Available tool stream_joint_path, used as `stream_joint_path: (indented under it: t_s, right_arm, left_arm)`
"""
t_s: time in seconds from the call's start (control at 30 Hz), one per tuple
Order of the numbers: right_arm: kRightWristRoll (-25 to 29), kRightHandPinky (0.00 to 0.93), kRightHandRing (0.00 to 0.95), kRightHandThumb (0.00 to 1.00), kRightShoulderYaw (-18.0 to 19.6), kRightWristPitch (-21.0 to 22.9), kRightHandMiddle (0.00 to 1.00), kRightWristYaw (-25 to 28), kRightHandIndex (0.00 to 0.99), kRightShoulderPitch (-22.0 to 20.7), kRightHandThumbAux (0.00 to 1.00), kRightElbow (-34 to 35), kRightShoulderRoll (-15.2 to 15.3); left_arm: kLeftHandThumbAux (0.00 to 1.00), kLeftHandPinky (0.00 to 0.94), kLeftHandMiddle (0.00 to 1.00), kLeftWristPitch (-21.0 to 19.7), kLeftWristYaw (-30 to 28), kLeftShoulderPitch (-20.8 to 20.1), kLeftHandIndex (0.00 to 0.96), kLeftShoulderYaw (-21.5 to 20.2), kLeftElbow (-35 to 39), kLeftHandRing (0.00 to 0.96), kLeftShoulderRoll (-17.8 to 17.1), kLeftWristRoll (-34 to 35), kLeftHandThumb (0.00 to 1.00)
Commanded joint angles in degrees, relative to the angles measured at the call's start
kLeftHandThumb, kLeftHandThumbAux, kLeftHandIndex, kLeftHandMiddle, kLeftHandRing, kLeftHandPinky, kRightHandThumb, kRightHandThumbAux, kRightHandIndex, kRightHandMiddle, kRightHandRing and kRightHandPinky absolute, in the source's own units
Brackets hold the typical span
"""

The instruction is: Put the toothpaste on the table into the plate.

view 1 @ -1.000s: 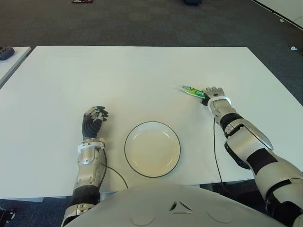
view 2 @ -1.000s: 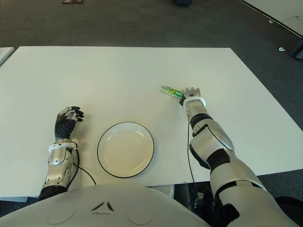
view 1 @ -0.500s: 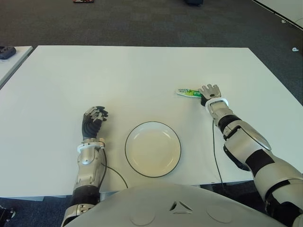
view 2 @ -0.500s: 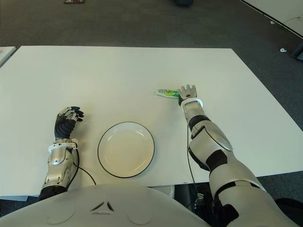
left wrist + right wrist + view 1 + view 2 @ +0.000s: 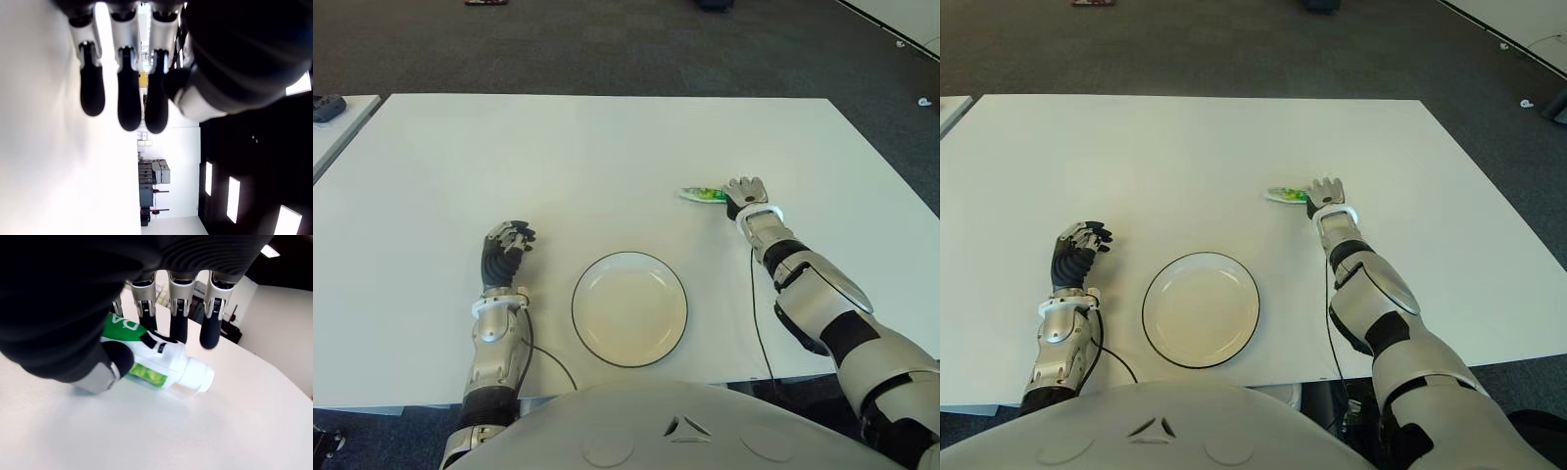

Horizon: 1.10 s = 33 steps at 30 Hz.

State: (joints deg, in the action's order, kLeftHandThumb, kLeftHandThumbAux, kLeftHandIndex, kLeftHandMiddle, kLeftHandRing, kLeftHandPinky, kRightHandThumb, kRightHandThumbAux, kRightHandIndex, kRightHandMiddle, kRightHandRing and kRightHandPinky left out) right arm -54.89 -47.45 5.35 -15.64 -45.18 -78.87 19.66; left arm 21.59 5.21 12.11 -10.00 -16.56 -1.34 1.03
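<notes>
The toothpaste point(image 5: 702, 194), a white and green tube with a white cap, lies on the white table point(image 5: 558, 147) to the right of centre. My right hand point(image 5: 744, 189) is on it from the right. In the right wrist view the thumb presses one side of the toothpaste point(image 5: 161, 367) while the fingers point(image 5: 178, 325) arch over the other side. The white plate point(image 5: 576, 304) with a dark rim sits near the front edge, to the left of and nearer than the tube. My left hand point(image 5: 507, 240) shows left of the plate, fingers curled, holding nothing.
A second table's corner point(image 5: 337, 122) with a dark object point(image 5: 327, 106) shows at the far left. Dark carpet point(image 5: 636, 49) lies beyond the table. A thin black cable point(image 5: 759, 323) runs along my right forearm over the table's front edge.
My right hand has shifted slightly left, and its spread fingers have curled down over the tube. The toothpaste turned from slanted to nearly level. The left hand has not moved.
</notes>
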Motion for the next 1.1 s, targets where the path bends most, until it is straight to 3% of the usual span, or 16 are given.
stream_joint_path:
  t_s: [0.03,0.13,0.33,1.1]
  right_arm:
    - [1.68,0.545,0.532,0.758,1.53,-2.14,0.500,0.37,0.422,2.82,0.686,-0.61,-1.18]
    - [2.39,0.601,0.592,0.820,2.51,-2.33,0.526,0.25,0.437,2.65,0.673,-0.49,-1.42]
    - [4.07,0.692,0.649,0.842,4.89,-2.71,0.530,-0.20,0.438,2.51,0.672,-0.20,-1.83]
    - [9.22,0.752,0.721,0.837,11.39,-4.65,0.558,-0.25,0.413,1.93,0.684,0.50,-2.81]
  left_arm:
    - [0.718,0.514,0.512,-0.91,0.42,-0.05,0.428,0.21,-0.12,0.518,0.21,-0.33,0.704]
    - [0.717,0.519,0.517,-0.68,0.34,-0.16,0.428,0.13,-0.34,0.522,0.21,-0.17,0.704]
    - [0.717,0.526,0.519,-0.25,0.33,-0.37,0.428,0.01,-0.48,0.525,0.38,0.13,0.705]
    - [0.717,0.530,0.516,-0.62,1.09,-0.92,0.428,0.08,-0.69,0.524,0.47,-0.39,0.705]
